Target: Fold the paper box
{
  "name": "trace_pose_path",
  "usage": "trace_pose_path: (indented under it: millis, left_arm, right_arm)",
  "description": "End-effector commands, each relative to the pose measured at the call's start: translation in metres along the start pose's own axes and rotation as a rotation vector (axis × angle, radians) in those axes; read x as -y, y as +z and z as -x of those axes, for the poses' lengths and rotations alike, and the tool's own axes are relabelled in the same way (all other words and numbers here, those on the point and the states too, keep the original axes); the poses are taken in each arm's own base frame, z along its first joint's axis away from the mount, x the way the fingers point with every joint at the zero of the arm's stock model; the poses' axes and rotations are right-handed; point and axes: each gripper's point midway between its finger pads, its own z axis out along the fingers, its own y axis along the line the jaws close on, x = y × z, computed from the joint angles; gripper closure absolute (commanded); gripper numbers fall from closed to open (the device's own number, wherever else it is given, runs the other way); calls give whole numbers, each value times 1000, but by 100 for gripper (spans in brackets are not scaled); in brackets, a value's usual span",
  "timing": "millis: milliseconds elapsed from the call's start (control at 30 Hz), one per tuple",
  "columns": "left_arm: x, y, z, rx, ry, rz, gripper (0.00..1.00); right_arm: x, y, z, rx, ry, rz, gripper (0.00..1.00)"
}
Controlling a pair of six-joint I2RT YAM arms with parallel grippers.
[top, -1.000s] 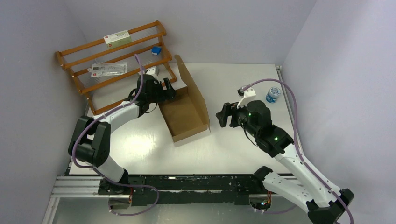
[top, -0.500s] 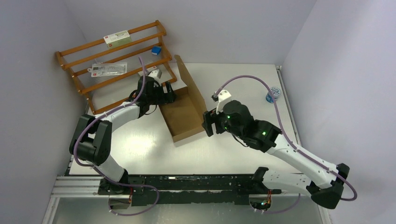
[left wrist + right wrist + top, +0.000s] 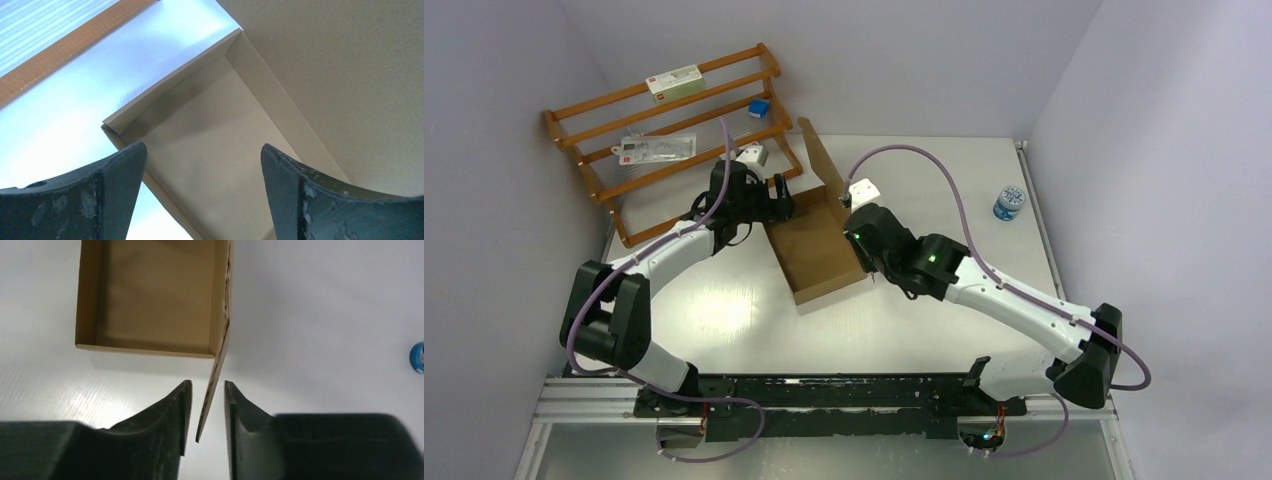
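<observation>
The shallow brown corrugated cardboard box (image 3: 819, 250) sits on the white table (image 3: 724, 310) with its lid upright. The right gripper (image 3: 207, 385) straddles the lid's edge, fingers narrow but apparently not yet pinching, while the left gripper (image 3: 202, 150) hovers spread wide over the tray. Next, I'd guess, it should pinch the lid and fold it down.

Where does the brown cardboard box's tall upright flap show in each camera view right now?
Top external: tall upright flap, centre, right of the tray floor.
Left wrist: broad tan panel, upper right.
Right wrist: edge-on, lower centre, inside the right gripper.
Shared landmark: the tray floor.
</observation>
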Motion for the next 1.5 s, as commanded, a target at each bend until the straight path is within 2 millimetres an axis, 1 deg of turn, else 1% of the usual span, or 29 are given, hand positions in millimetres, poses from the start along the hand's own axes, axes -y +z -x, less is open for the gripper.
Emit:
trace_pose_path:
  millis: [0,100,267,300,400,500,533,633,767,800,833,900,1000,1100,1200,1333,1467]
  left_arm:
    - [-7,-11,15,24,56,29,11]
    - [-8,-15,21,35,80,41,11]
    - [-10,-26,34,59,151,49,10]
    - [-10,-28,38,68,163,45,10]
    - [-3,-33,48,91,200,-16,9]
    - [1,-35,54,95,235,-83,9]
    - [2,-36,57,99,248,-91,10]
    - [-1,-40,62,104,290,-101,9]
    - [-13,-47,74,159,384,-136,9]
    - [-16,-48,77,170,400,-142,9]
    - [-18,-50,80,182,422,-147,9]
    - [-14,-51,86,219,474,-182,8]
    - [-11,-49,83,219,552,-224,9]
    - [-21,-50,81,215,596,-222,11]
    - [-35,-55,80,212,643,-210,12]
    - [-45,-62,71,181,706,-216,13]
    - [-43,-69,61,136,730,-252,18]
  right_arm:
    - [8,-2,8,-27,-46,-55,72]
    - [11,1,6,-56,-83,-84,77]
    - [18,4,2,-65,-172,-92,95]
    - [19,4,2,-63,-187,-87,96]
    - [23,8,3,-50,-229,-40,98]
    - [27,11,4,-47,-266,46,100]
    - [31,12,5,-43,-272,73,100]
    - [43,12,13,-4,-276,151,100]
    - [58,11,27,54,-324,204,100]
    - [59,11,27,57,-338,235,100]
    - [55,10,28,64,-359,277,100]
    - [49,12,26,73,-411,321,100]
    - [40,18,26,87,-452,380,100]
    - [36,27,24,77,-471,406,100]
    - [33,28,25,83,-474,423,100]
    - [36,25,28,97,-489,411,100]
    - [45,22,27,108,-508,363,100]
